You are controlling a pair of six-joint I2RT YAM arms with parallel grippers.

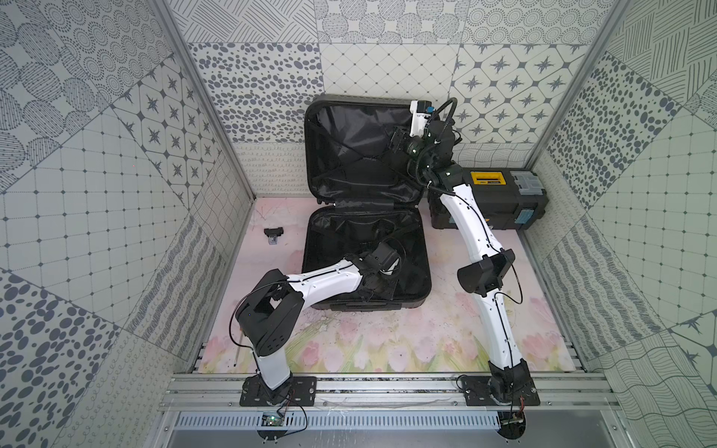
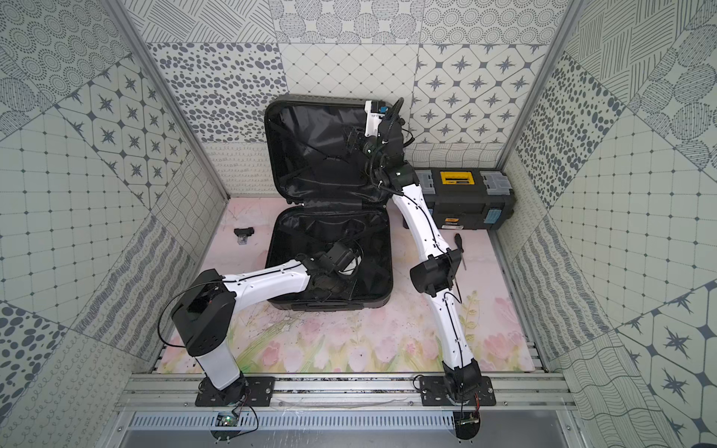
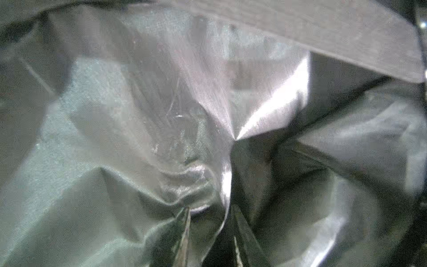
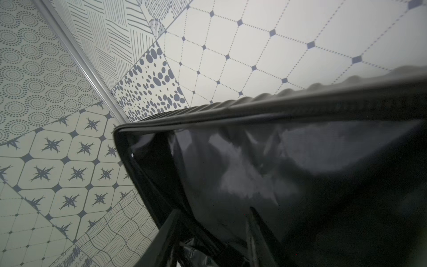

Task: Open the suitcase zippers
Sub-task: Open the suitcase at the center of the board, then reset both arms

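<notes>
Floral tabletop [image 1: 388, 341] bears the open suitcase [image 1: 345, 128]. Right gripper [image 4: 215, 210] is in front of its raised lid's lining, jaws apart. Left gripper [image 3: 210, 208] sits inside it, grip impossible to tell.

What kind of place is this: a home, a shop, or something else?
Most likely a robot test cell, not a home: a left arm and a right arm bolted to an aluminium rail, patterned panel walls boxing in a floral table, and an open suitcase.
</notes>
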